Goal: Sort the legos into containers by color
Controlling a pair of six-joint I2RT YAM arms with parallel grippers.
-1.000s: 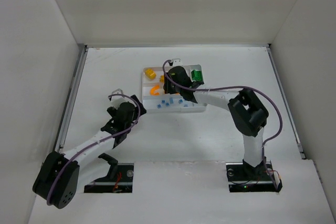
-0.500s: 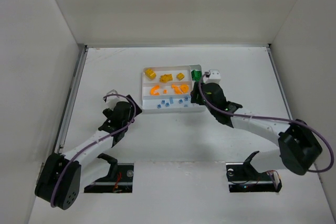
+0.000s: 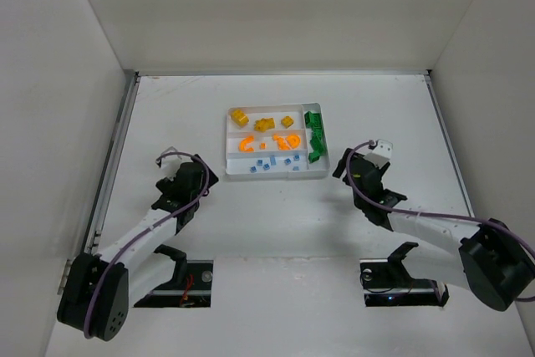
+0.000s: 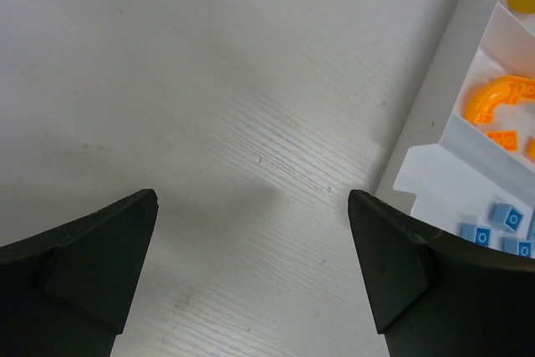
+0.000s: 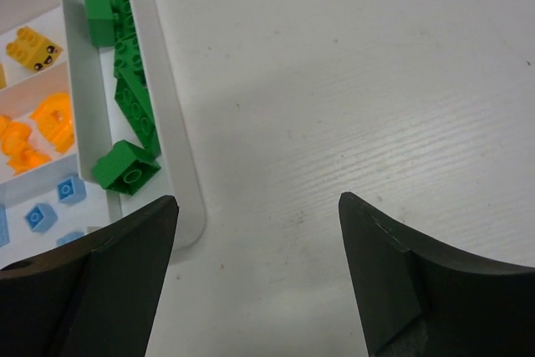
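The white tray [image 3: 227, 141] of containers sits mid-table. Its far section holds yellow legos [image 3: 264, 124], the middle one orange legos [image 3: 287, 140], the near one pale blue legos [image 3: 266, 165], and the narrow right section green legos [image 3: 315, 133]. My left gripper [image 3: 203, 181] hangs open over bare table just left of the tray, holding nothing. My right gripper [image 3: 349, 170] is open and empty over bare table right of the tray's near right corner. In the right wrist view the green legos [image 5: 125, 114] lie left of the open gripper [image 5: 259, 206]. The left wrist view shows the tray edge [image 4: 435, 89] beside the open gripper [image 4: 251, 198].
White walls enclose the table on three sides, with a metal rail [image 3: 117, 148] along the left. Both arm bases [image 3: 393, 277] stand at the near edge.
My right arm has pulled back from over the tray to the table at its right, and its jaws have opened. The left gripper drifted slightly toward the near left.
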